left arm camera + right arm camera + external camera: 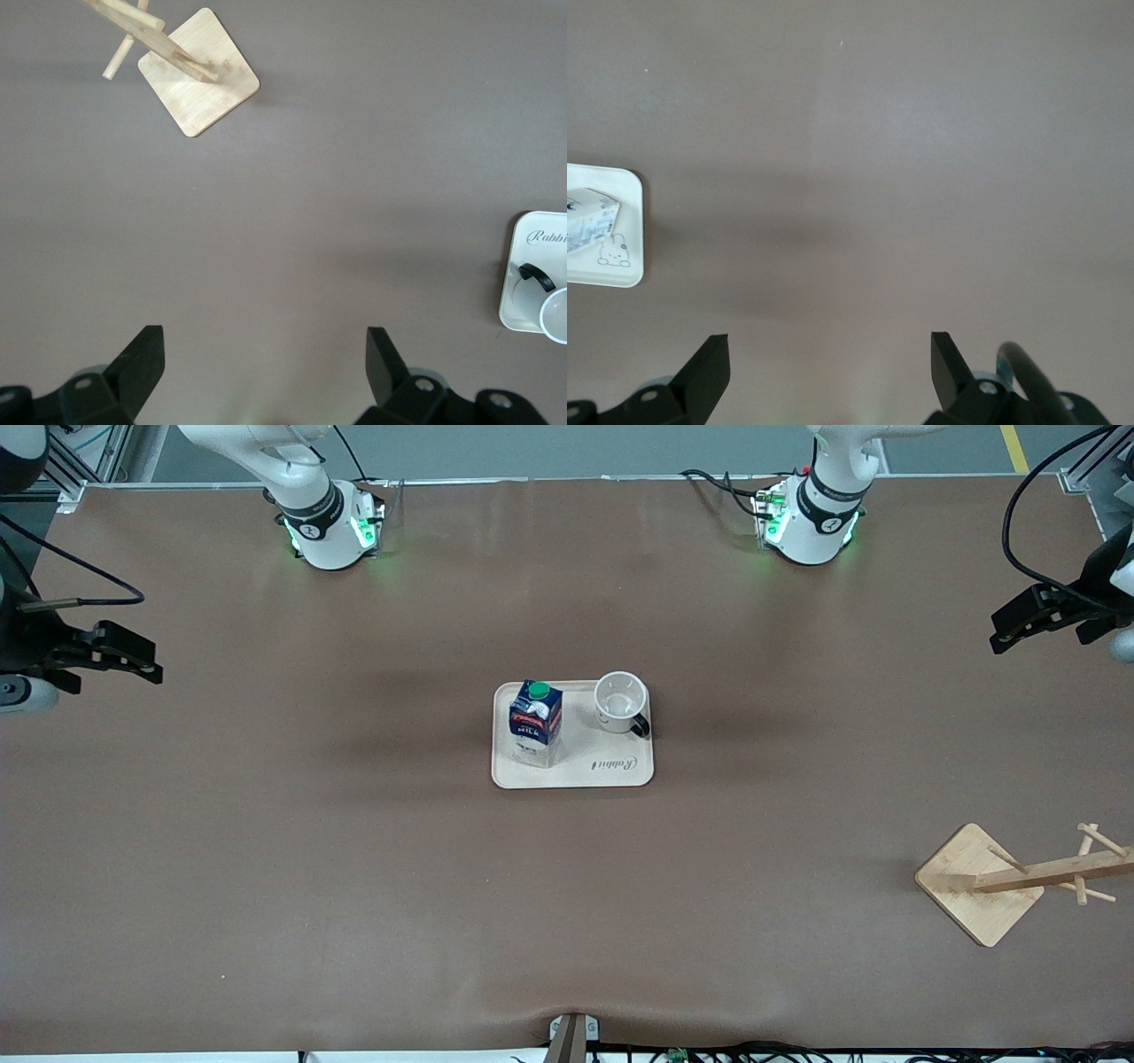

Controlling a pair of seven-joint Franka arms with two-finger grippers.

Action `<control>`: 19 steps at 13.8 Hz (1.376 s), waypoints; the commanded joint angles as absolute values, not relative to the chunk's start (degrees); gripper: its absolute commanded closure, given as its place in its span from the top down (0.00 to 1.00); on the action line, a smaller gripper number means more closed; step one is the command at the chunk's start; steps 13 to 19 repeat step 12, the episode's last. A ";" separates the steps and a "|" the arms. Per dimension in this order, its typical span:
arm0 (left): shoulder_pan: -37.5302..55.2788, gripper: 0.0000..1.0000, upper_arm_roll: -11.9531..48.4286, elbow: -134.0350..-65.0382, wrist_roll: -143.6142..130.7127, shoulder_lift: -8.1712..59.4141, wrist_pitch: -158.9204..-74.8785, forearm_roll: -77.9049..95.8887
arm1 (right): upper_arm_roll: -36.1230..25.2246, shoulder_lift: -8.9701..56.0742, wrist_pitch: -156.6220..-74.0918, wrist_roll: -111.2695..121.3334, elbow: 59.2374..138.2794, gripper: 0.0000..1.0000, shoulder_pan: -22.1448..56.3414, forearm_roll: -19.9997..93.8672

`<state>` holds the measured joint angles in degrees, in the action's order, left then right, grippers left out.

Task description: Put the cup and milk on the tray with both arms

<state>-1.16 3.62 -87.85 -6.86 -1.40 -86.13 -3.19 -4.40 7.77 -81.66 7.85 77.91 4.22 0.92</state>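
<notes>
The cream tray [611,775] lies at the table's middle. The dark blue milk carton [535,722] with a green cap stands upright on it, at the right arm's end. The white cup [619,701] with a black handle stands upright on the tray at the left arm's end. My left gripper [1019,627] is open and empty, high over the left arm's end of the table. My right gripper [133,660] is open and empty, high over the right arm's end. The left wrist view shows the tray's edge [523,292] and the cup [556,314]. The right wrist view shows the tray [620,274] and the carton [589,221].
A wooden rack with pegs on a square base [979,886] lies nearer the camera at the left arm's end; it also shows in the left wrist view [199,84]. Both arm bases [328,527] stand along the table's edge farthest from the camera.
</notes>
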 commanded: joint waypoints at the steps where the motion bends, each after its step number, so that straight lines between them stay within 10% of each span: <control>1: -1.23 1.00 3.34 -88.42 -7.56 -2.02 -87.01 0.77 | -3.17 4.23 -81.83 11.33 81.29 1.00 0.36 0.44; 19: -1.23 1.00 3.60 -88.51 -7.91 -2.11 -86.84 1.76 | -3.34 -3.87 -80.95 10.37 87.98 1.00 0.09 0.97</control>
